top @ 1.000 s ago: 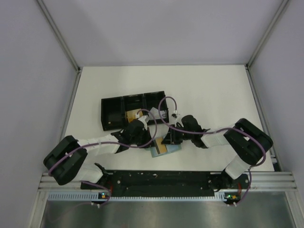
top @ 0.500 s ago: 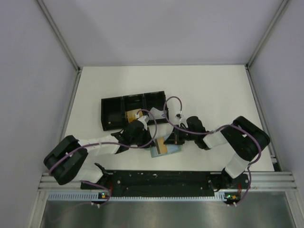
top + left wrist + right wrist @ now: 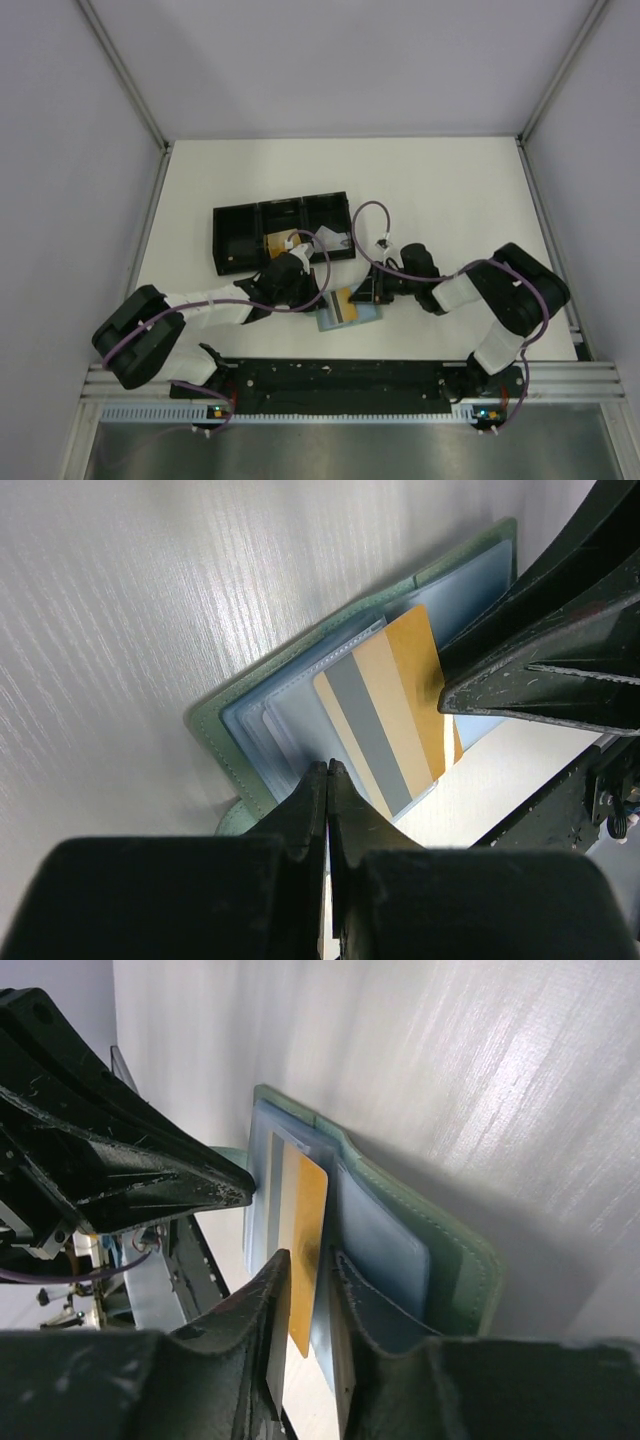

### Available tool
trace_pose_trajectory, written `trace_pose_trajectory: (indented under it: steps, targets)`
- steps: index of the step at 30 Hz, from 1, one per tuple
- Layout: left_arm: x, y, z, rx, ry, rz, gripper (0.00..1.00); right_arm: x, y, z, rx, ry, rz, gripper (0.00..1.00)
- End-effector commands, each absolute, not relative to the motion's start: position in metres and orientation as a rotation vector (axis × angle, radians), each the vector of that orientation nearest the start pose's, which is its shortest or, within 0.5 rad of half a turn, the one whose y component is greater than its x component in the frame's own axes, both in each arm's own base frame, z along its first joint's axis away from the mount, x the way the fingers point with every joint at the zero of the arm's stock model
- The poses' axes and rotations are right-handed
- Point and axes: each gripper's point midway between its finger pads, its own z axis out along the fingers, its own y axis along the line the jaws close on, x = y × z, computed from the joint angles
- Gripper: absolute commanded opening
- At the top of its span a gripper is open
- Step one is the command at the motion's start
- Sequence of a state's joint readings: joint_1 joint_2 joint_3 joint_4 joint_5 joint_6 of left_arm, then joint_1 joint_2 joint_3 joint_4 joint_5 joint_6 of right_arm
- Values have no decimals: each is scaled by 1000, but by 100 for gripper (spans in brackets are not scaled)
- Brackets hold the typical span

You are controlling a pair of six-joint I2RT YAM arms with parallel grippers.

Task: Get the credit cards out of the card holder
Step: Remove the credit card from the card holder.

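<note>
— Where is the pale green folding card holder (image 3: pixel 352 313)?

— Open and flat on the white surface (image 3: pixel 450 190), between both arms, near the long black three-compartment tray (image 3: pixel 282 231).

— And the left claw (image 3: pixel 328 780)?

— Pinched fully together at the holder's edge.

— The right claw (image 3: pixel 308 1270)?

— Narrow, its fingers either side of the gold-orange card with a grey stripe (image 3: pixel 385 710), which sticks out of a clear pocket.

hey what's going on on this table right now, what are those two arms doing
The two arms are working on an open card holder lying on the table. The left pincer, shut, is at the holder's edge as if pinning it. The right pincer has its fingers around a gold card with a grey stripe, which sticks partway out of a sleeve. Behind sits a black tray.
</note>
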State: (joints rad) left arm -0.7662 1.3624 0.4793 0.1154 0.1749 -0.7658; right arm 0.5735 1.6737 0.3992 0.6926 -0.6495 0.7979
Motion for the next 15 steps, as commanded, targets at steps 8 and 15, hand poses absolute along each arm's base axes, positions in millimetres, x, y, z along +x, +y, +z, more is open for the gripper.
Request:
trace_pose_trajectory:
  steps: [8, 15]
  targets:
    - [182, -246, 10, 90, 2599, -793, 0, 208, 297, 32, -193, 2346, 1521, 29]
    - [181, -246, 8, 82, 2605, -792, 0, 207, 298, 34, -184, 2325, 1567, 0]
